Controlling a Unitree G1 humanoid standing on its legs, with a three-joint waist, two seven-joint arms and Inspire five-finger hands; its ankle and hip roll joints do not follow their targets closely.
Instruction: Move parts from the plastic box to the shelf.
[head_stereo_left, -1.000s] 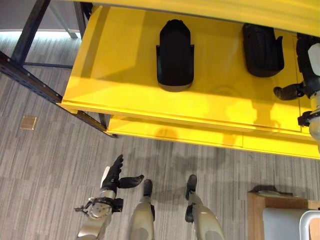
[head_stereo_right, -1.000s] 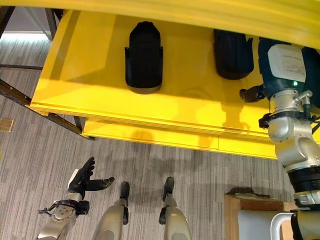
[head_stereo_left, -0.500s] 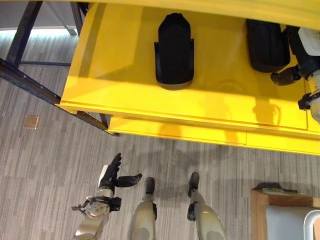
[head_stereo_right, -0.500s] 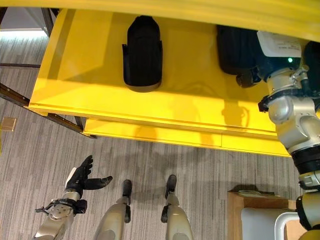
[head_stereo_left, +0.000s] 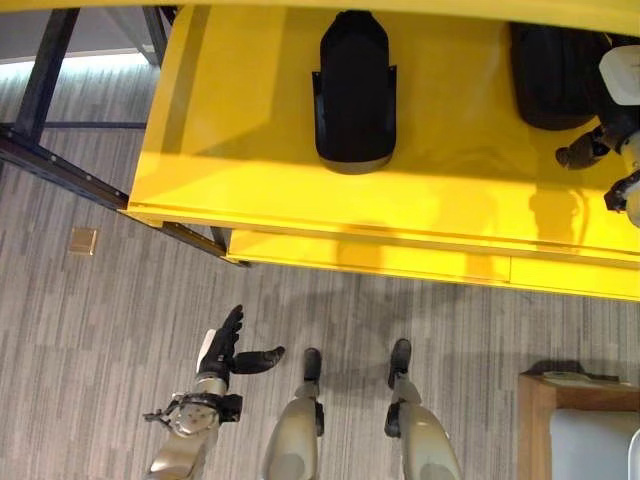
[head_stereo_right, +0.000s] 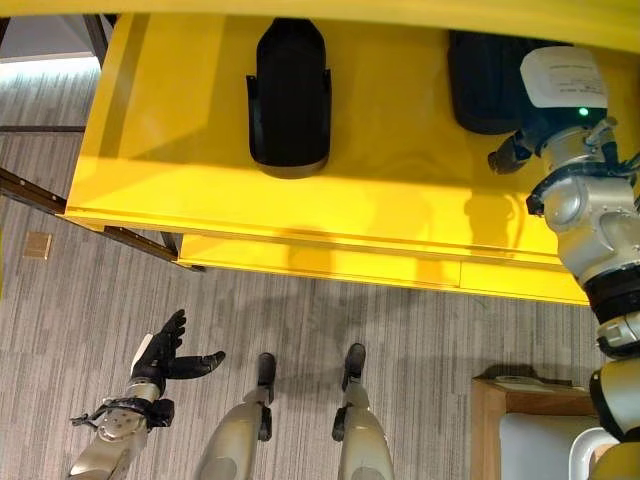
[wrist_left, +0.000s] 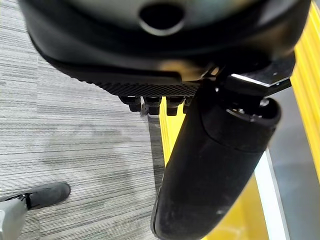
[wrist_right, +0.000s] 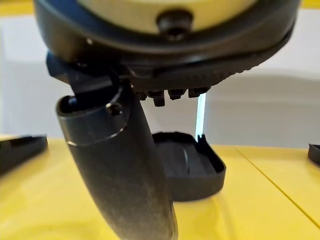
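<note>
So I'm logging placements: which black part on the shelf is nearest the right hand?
The middle black part on the shelf, right beside the right hand; another black part lies well to its left.

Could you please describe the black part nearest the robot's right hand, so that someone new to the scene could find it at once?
Start at the yellow shelf that spans the upper part of the head views. Three black parts lie on it, set apart. The one meant is the middle part, just beyond the right hand; unlike the left part, which lies in full view, the arm partly covers it.

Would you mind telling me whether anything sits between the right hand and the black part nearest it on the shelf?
Nothing visible does: the right hand hangs over the yellow shelf beside the black part.
</note>
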